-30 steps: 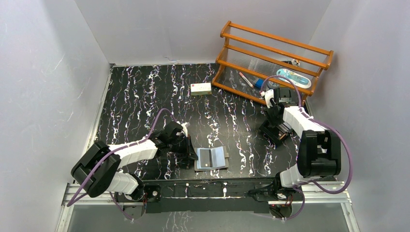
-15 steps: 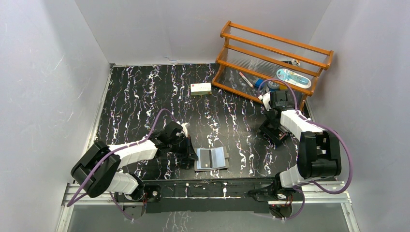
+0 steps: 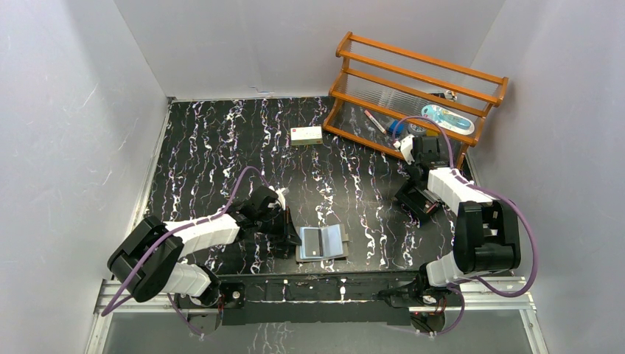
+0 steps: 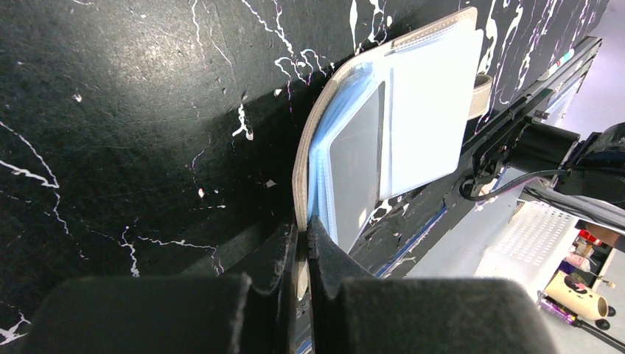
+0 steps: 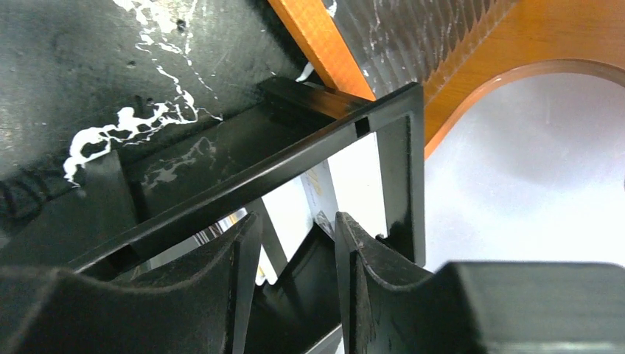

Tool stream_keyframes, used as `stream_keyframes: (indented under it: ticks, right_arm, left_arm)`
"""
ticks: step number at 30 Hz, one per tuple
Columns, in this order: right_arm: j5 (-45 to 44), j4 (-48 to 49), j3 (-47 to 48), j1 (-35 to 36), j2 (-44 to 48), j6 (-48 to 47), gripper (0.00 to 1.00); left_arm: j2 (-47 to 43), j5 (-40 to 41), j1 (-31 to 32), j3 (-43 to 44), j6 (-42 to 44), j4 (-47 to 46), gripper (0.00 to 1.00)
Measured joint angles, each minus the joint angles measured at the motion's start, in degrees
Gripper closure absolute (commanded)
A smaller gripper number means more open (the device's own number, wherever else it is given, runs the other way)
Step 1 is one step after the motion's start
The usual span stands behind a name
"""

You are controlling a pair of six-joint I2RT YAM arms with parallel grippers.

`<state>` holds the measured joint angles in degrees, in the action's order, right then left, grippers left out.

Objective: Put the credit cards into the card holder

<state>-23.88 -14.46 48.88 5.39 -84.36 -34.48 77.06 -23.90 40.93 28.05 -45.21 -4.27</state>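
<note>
The card holder (image 3: pixel 323 242) lies open near the front edge, its light blue sleeves facing up. My left gripper (image 3: pixel 287 234) is shut on its left cover. In the left wrist view the jaws (image 4: pixel 301 240) pinch the grey-taupe cover edge of the card holder (image 4: pixel 413 110), and a grey card (image 4: pixel 355 173) shows in one sleeve. My right gripper (image 3: pixel 417 190) hangs open over a black tray (image 3: pixel 413 205) at the right. In the right wrist view its open jaws (image 5: pixel 295 230) straddle pale credit cards (image 5: pixel 318 193) standing in the tray (image 5: pixel 250 178); they grip nothing.
A wooden rack (image 3: pixel 416 85) holding a pen, tape and other small items stands at the back right, just behind the tray. Its orange rail (image 5: pixel 313 33) is close in the right wrist view. A white box with a red mark (image 3: pixel 306 135) lies mid-table. Grey walls enclose the table.
My right wrist has shifted slightly back toward the rack over the tray. My left gripper and the card holder have not moved.
</note>
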Motion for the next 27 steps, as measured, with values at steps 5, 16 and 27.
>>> stream_keyframes:
  ticks: [5, 16, 27]
  right_arm:
    - [1.6, -1.3, 0.0, 0.0, -0.1, 1.9, 0.53]
    - [-3.1, 3.2, 0.0, -0.6, -2.4, -1.4, 0.46]
    - [-3.8, 8.5, 0.0, -1.1, -4.3, -5.9, 0.49]
  left_arm:
    - [0.0, 0.0, 0.0, 0.0, 0.1, 0.1, 1.0]
    - [-0.9, 0.1, 0.0, 0.0, 0.2, 0.7, 1.0]
    - [-1.4, 0.3, 0.0, -0.5, 0.2, 0.8, 1.0]
